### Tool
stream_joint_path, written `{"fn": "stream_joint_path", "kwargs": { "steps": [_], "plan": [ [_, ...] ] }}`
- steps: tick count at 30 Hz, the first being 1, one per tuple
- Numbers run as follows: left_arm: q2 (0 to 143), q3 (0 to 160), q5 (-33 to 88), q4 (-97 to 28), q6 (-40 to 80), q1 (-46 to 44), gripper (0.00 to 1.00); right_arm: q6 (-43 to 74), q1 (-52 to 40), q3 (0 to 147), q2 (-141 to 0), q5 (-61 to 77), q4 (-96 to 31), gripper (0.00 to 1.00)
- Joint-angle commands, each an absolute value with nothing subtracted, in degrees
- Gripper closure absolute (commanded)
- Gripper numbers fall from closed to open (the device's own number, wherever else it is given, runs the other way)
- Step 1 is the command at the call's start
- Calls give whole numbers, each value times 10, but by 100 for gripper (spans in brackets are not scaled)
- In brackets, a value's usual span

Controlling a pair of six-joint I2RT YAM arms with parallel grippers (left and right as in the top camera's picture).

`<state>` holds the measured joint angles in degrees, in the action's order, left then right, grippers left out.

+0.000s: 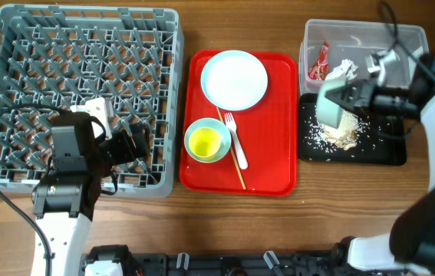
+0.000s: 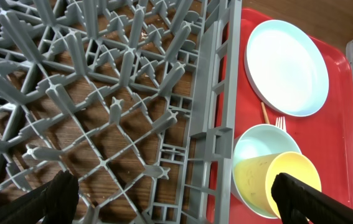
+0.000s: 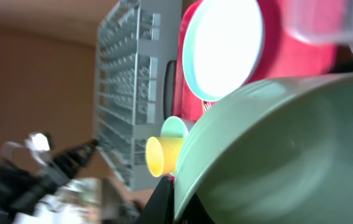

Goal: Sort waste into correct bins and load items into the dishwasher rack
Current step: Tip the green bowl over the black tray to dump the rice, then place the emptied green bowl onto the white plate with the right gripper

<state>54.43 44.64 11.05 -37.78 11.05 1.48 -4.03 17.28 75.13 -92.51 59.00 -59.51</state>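
Over the shallow black rectangular tray (image 1: 386,149) at the right of the table (image 1: 317,230), the right tool (image 1: 349,96) pinches a round pale blue bowl (image 1: 332,103) by its rim. The bowl is tilted steeply above the whitish rice-like scraps (image 1: 332,136) in that tray. It looks like rigid, light plastic with a glossy surface, so probably slippery. A rim pinch, one finger inside and one outside, is the practical hold, and it needs firm pressure because a tipped bowl could pivot or slide out. The right wrist view shows both dark fingers (image 3: 164,199), one on each side of the rim. The bowl likely goes edge-on between the pegs of the large square grey plastic rack (image 1: 64,61). The left tool (image 1: 136,142) hovers over that rack, spread wide, holding nothing. On the red rectangular serving tray (image 1: 275,153) are:
- a round pale plate (image 1: 235,80), flat and thin-lipped, so awkward to lift;
- a second pale blue bowl (image 2: 254,146) with a small yellow cup (image 2: 269,180) in it, light enough to take by the wall;
- a white plastic fork (image 1: 236,142), thin, best taken mid-handle.
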Motion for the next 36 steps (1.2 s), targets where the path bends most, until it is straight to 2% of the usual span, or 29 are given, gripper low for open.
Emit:
{"fn": "stream_joint_path", "kwargs": {
  "steps": [1,5,9,15,23,32,33,35,36],
  "plan": [
    [543,457,120,-378,111,17,0,4,86,772,-881,457,-563,96],
    [543,457,120,-378,111,17,0,40,-21,796,-875,352,-535,96],
    [543,457,120,-377,111,17,0,78,-121,881,-890,238,-529,96],
    [543,457,120,-378,111,17,0,90,-224,891,-939,124,-395,95],
    [543,457,120,-378,111,17,0,91,-293,891,-1106,103,-317,96],
    [543,457,120,-378,111,17,0,111,-304,891,-1221,103,-323,95],
    [543,457,120,-378,111,17,0,112,-304,891,-1221,103,-331,94],
    [543,457,120,-378,111,17,0,111,-304,891,-1219,103,-342,79],
    [543,457,120,-378,111,17,0,111,-304,892,-1215,103,-352,76]
  ]
}}
